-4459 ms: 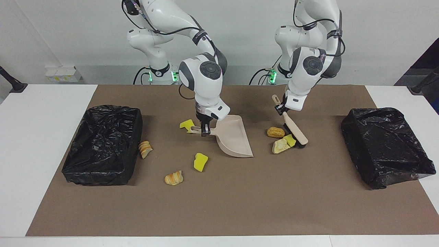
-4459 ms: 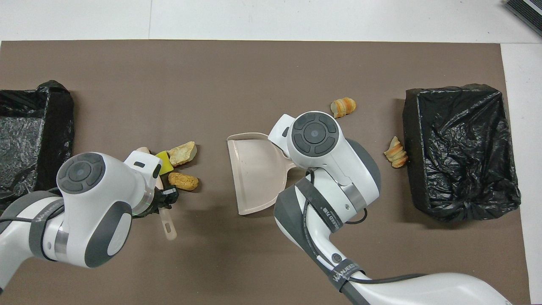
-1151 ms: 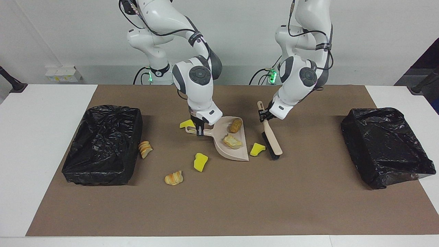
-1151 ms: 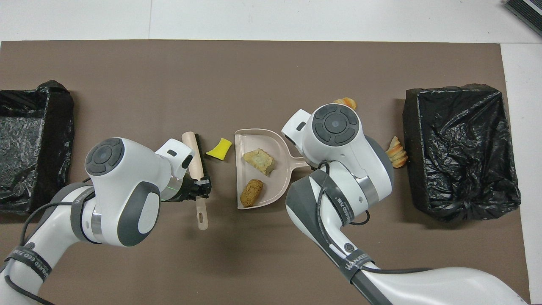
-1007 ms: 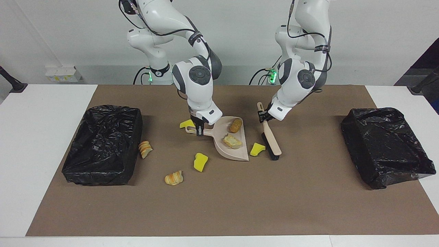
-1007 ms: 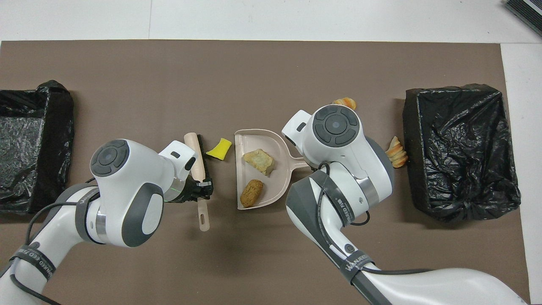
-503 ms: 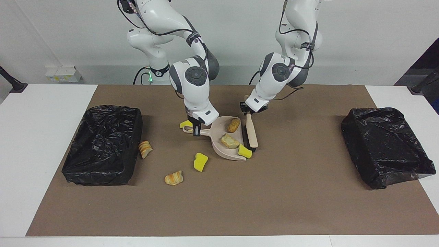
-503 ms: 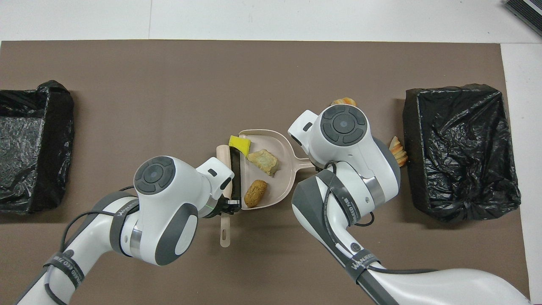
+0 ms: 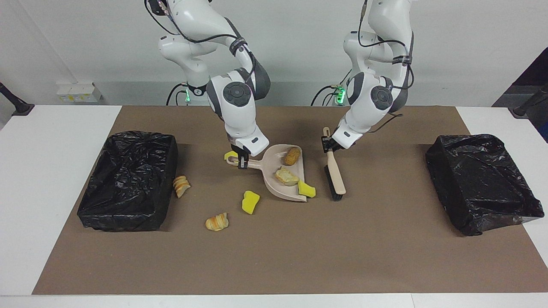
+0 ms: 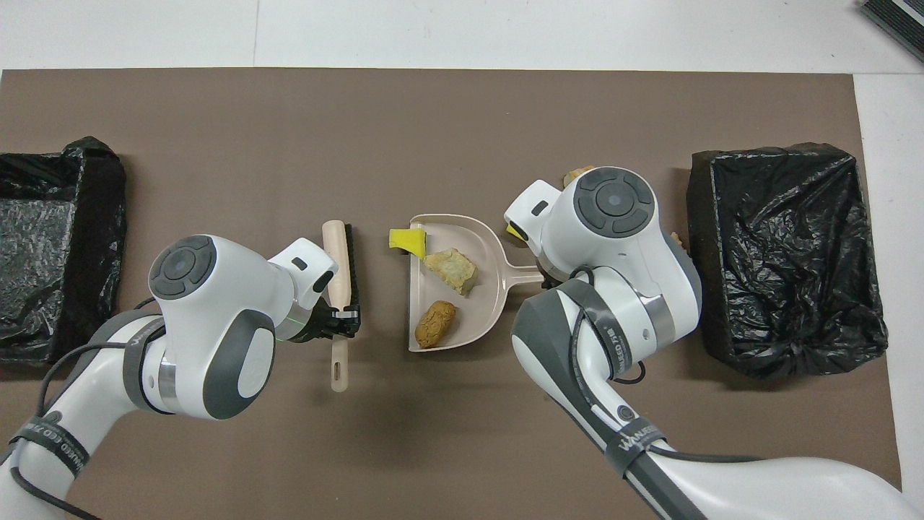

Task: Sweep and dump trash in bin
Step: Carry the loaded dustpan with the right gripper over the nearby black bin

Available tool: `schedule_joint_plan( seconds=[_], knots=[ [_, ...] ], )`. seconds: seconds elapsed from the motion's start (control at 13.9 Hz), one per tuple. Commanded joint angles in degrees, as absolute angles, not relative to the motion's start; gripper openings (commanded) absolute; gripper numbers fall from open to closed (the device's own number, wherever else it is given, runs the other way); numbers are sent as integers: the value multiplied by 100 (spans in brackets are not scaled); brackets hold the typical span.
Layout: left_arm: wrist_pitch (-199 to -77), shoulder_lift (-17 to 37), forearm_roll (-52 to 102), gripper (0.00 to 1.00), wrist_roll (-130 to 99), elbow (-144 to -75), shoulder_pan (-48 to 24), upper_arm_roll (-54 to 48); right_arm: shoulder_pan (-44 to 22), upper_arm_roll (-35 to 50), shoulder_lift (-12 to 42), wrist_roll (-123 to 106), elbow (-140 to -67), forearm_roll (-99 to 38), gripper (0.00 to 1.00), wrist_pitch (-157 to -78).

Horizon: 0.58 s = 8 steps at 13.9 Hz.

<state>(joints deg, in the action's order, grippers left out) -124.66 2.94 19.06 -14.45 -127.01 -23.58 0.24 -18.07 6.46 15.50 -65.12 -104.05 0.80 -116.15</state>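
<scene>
My right gripper [image 9: 242, 162] is shut on the handle of the beige dustpan [image 9: 274, 182], which rests on the mat. In the pan lie a brown bread piece [image 9: 292, 155] and a pale bread chunk [image 9: 286, 176]. A yellow sponge bit [image 9: 306, 188] straddles the pan's lip. My left gripper [image 9: 327, 144] is shut on the brush [image 9: 335, 179], whose bristles rest on the mat a short gap from the pan's mouth. Loose trash lies on the mat: a yellow sponge [image 9: 250, 202], a croissant piece [image 9: 217, 222], a bread piece [image 9: 181, 185] and a sponge [image 9: 230, 155] by the pan's handle.
A black-lined bin [image 9: 128, 179] stands at the right arm's end of the table, another bin [image 9: 481, 182] at the left arm's end. From overhead, the right arm covers most of the loose trash near its bin [image 10: 783, 260].
The brush has drawn back from the pan's mouth toward the left arm's end. The yellow sponge bit stays on the lip. The pan shifted slightly toward the right arm's end.
</scene>
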Motion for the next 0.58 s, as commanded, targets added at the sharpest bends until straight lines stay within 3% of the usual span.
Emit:
schedule_joint_plan(
  seconds=[0.0,0.5],
  knots=[
    [-12392,229,1671,0,-1502,-12568,-2127,-9,-1495,712,1354,-7240,-10600,-472,0,-11794],
    [-12515,220,1661,0,-1459,-12612,-2171,-26,-933,712,1081,-7961,-10529,-1148,0,-11900]
  ],
)
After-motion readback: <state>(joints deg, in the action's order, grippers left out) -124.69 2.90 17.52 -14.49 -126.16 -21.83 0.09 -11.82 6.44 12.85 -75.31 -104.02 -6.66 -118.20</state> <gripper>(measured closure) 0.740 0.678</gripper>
